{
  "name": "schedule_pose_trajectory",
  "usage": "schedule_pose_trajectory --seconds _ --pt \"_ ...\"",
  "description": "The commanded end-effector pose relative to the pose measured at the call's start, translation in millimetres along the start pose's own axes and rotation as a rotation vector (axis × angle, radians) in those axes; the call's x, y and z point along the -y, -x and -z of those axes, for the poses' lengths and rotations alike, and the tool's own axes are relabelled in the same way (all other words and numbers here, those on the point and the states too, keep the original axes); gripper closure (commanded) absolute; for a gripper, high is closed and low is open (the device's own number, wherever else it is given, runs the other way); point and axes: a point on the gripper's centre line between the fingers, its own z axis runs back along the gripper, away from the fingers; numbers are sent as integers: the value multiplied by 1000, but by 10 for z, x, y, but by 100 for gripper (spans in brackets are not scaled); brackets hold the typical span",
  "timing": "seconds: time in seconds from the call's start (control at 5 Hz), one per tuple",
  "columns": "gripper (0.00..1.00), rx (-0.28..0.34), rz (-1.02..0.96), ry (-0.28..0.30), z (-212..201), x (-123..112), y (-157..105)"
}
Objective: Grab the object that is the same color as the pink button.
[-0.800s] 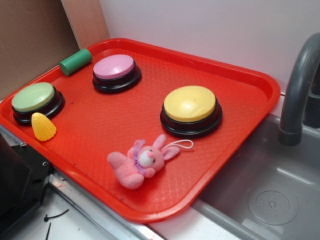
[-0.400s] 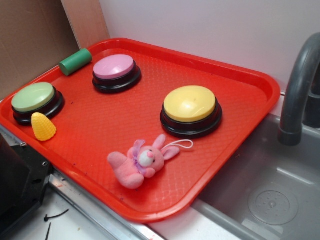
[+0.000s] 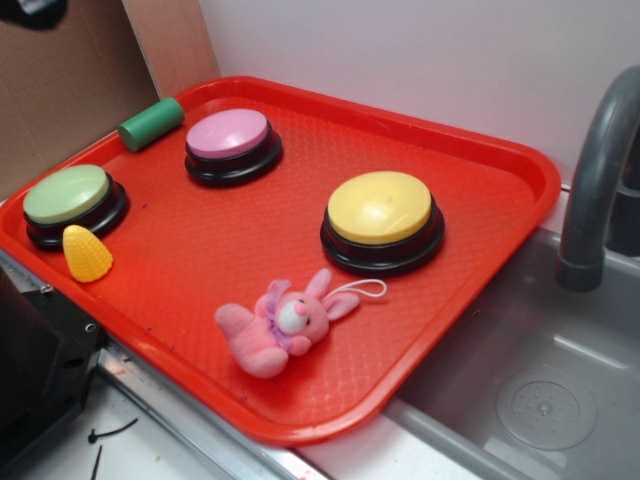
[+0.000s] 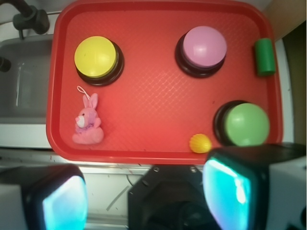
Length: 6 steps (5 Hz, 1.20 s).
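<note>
The object, a small pink plush bunny (image 3: 281, 324) (image 4: 87, 124) with a white loop cord, lies near the front edge of the red tray (image 3: 480, 210) (image 4: 144, 103). The pink button (image 3: 230, 140) (image 4: 203, 48) stands at the tray's back. In the wrist view my gripper (image 4: 144, 194) hangs high above the tray's front edge, off the tray. Its two teal-padded fingers (image 4: 228, 189) stand wide apart, open, with nothing between them. In the exterior view only a dark bit of the arm (image 3: 32, 8) shows at the top left corner.
On the tray are also a yellow button (image 3: 381, 215) (image 4: 97, 58), a green button (image 3: 70, 200) (image 4: 244, 123), a yellow toy corn (image 3: 87, 253) (image 4: 200, 143) and a green cylinder (image 3: 151, 123) (image 4: 264, 56). A grey sink (image 3: 540, 380) with a faucet (image 3: 596, 180) lies to the right.
A dark part of the arm has come into the exterior view at the top left corner. Nothing on the tray has moved.
</note>
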Motion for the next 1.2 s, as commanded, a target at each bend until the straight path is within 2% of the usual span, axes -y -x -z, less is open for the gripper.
schedule_pose_trajectory --seconds 0.0,0.2,0.4,0.8,1.0 --pt "0 61 -127 1 388 301 -178" --pt "0 111 -206 -23 665 528 -224" --pt "0 127 -199 -2 937 730 -193" --pt "0 119 -150 37 1473 987 -147" --pt "0 87 -121 54 1708 1066 -70"
